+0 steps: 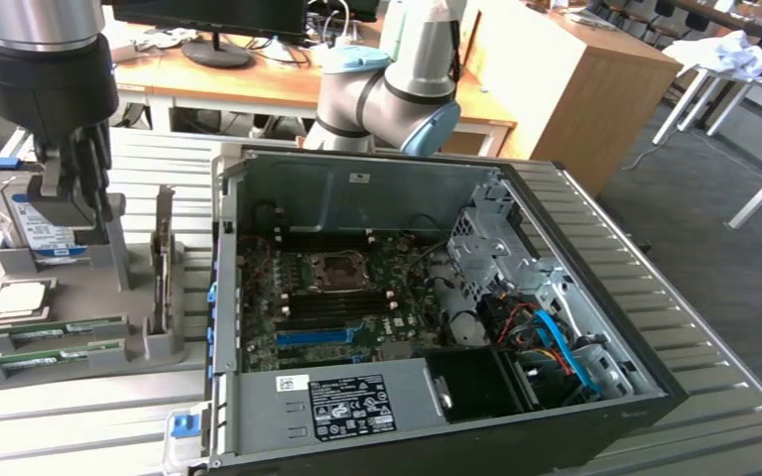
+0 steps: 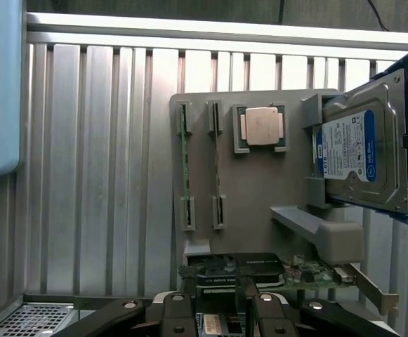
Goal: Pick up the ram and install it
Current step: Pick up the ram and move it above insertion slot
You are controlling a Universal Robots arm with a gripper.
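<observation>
Ribbed metal desk [image 1: 76, 426], grey parts holder [image 1: 143, 347] parked just beside the open PC case [image 1: 354, 188]. End effector [image 1: 74, 196] hangs over the holder's ram end, jaws spread wide, nothing in them. Ram [image 1: 51, 330] sits edge-up in clips at the holder's far end from the hard drive [image 1: 31, 223], with a second stick [image 1: 44, 359] parallel just beside it. Reads as the approach for the pick: roughly over the ram, no contact. To do it well, I'd centre the jaws mid-length between the holder's end clips, pinch across the thin faces, and come down and lift dead vertical so the stick doesn't bind. Tight spots: the gap between the two sticks is narrow and one finger has to fit in it; the CPU [image 1: 17, 297] lies near on the holder's drive side. Hard drive and upright expansion card [image 1: 164, 248] stand taller than the sticks, so travel above them. Case wall borders the holder on one side; open room is overhead.
</observation>
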